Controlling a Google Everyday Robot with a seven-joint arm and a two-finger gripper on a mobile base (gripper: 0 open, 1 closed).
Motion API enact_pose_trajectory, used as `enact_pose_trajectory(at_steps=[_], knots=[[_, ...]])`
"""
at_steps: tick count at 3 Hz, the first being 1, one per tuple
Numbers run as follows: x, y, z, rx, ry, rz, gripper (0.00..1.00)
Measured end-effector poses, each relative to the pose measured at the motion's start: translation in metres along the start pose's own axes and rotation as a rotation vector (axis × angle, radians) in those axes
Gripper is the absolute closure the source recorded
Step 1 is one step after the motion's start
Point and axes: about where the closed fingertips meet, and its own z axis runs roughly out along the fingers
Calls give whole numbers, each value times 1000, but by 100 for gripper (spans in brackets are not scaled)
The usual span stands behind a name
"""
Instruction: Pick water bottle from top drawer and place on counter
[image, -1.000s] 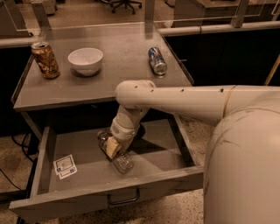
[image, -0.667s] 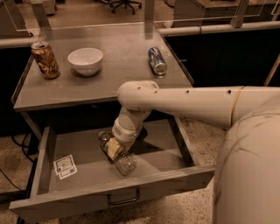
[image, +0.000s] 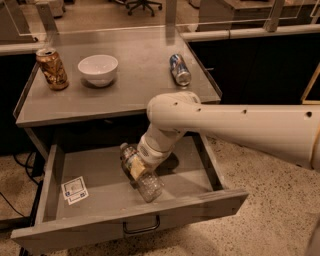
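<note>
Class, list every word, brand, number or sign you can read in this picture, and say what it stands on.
No text can be read.
Brown-gold can: print blurred.
Blue-and-silver can: print blurred.
White card in the top drawer: marks too small.
Water bottle, at the hand inside the drawer: label unreadable.

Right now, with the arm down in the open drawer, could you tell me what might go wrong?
In the top drawer, the gripper sits at the middle of the tilted water bottle, which may slip when lifted. The arm crosses the counter front edge and could strike it. The soda can, lying on its side, might roll.
</note>
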Motion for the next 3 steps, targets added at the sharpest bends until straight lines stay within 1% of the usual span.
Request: enact_pose_trajectory(at_steps=[1, 2, 3], knots=[[0, -11, -28, 102, -91, 33, 100], [-2, -13, -38, 129, -123, 49, 100], [-1, -22, -45, 144, -156, 85, 100]])
